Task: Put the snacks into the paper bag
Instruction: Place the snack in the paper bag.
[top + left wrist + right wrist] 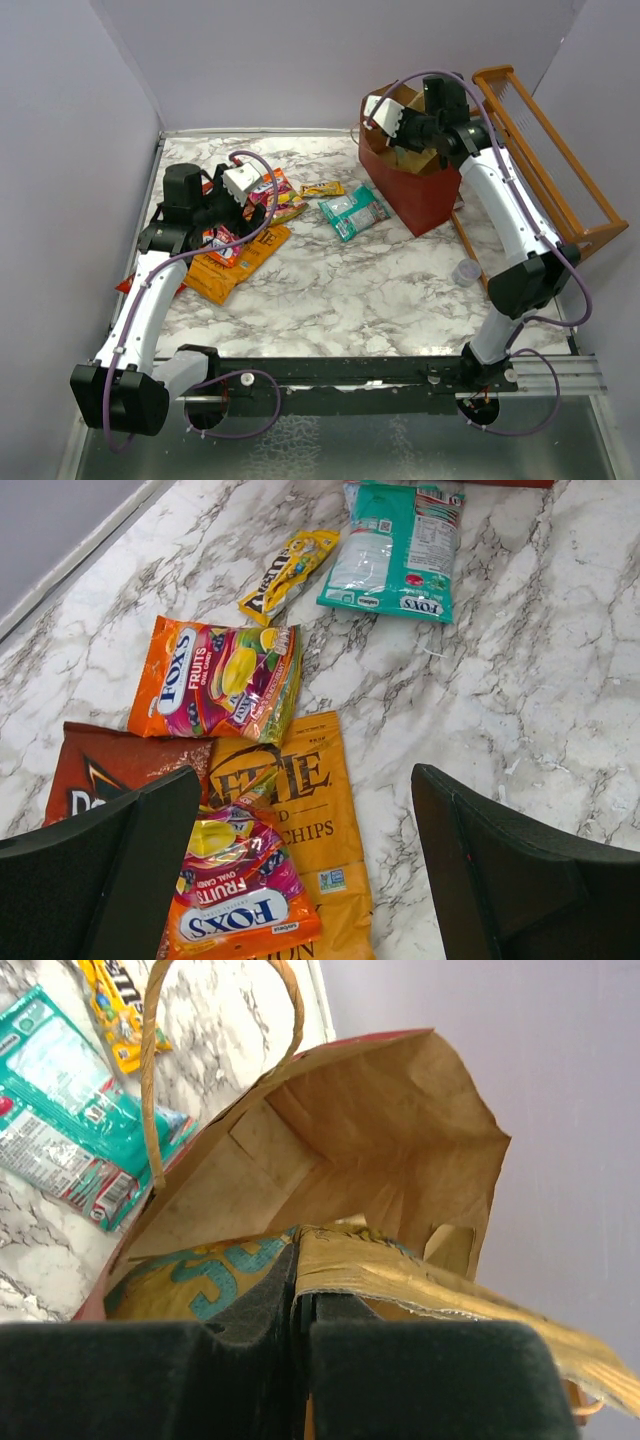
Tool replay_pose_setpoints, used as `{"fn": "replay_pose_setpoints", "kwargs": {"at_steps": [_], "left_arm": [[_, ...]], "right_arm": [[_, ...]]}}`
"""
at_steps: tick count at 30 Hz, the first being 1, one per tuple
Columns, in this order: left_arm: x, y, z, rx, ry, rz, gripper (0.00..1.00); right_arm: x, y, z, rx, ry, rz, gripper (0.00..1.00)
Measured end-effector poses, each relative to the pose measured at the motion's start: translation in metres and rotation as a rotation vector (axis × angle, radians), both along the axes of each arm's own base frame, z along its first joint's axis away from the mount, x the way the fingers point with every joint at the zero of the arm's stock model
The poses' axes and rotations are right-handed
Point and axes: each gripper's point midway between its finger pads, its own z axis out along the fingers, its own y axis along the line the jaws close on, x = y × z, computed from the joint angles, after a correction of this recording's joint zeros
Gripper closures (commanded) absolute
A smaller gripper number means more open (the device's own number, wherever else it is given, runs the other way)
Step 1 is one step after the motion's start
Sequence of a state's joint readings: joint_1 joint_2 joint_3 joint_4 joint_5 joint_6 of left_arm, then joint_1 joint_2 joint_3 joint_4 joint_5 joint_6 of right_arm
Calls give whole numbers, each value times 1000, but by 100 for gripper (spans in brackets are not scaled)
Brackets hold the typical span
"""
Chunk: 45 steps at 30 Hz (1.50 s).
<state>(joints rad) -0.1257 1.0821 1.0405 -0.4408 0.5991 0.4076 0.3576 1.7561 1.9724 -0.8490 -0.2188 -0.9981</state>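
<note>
The red paper bag stands at the back right, mouth open, brown inside. My right gripper is shut on the top edge of the tan-and-teal chip bag, which hangs inside the paper bag's mouth. My left gripper is open above the snack pile: an orange Fox's pouch lies on the orange kettle chips bag, beside the dark red Doritos bag. Another Fox's pouch, a yellow bar and a teal Fox's packet lie farther off.
An orange wooden rack leans at the right wall behind the paper bag. A small clear plastic cup stands by the right arm. The paper bag's handle arches near the right gripper. Walls close the left and back sides.
</note>
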Motion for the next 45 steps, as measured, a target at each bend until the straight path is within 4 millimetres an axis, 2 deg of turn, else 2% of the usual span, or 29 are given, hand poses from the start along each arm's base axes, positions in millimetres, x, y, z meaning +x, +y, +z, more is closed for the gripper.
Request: {"fn": "replay_pose_setpoints", "kwargs": {"at_steps": [13, 18, 22, 32, 35, 39, 45], "left_arm": [[-1, -2, -1, -3, 1, -12, 10], [-2, -2, 0, -5, 1, -16, 10], [-2, -2, 0, -5, -1, -19, 10], [-3, -3, -2, -6, 1, -22, 10], [-3, -3, -3, -5, 2, -22, 10], [-3, -3, -4, -5, 4, -21, 10], [-2, -1, -5, 5, -1, -13, 10]], "right_arm": [[21, -68, -27, -111, 45, -297, 95], [26, -93, -50, -149, 93, -410, 90], [29, -105, -67, -160, 130, -471, 88], [38, -126, -77, -102, 152, -617, 85], [42, -136, -83, -91, 156, -678, 80], [46, -143, -81, -75, 135, -733, 70], [47, -145, -78, -48, 121, -766, 61]]}}
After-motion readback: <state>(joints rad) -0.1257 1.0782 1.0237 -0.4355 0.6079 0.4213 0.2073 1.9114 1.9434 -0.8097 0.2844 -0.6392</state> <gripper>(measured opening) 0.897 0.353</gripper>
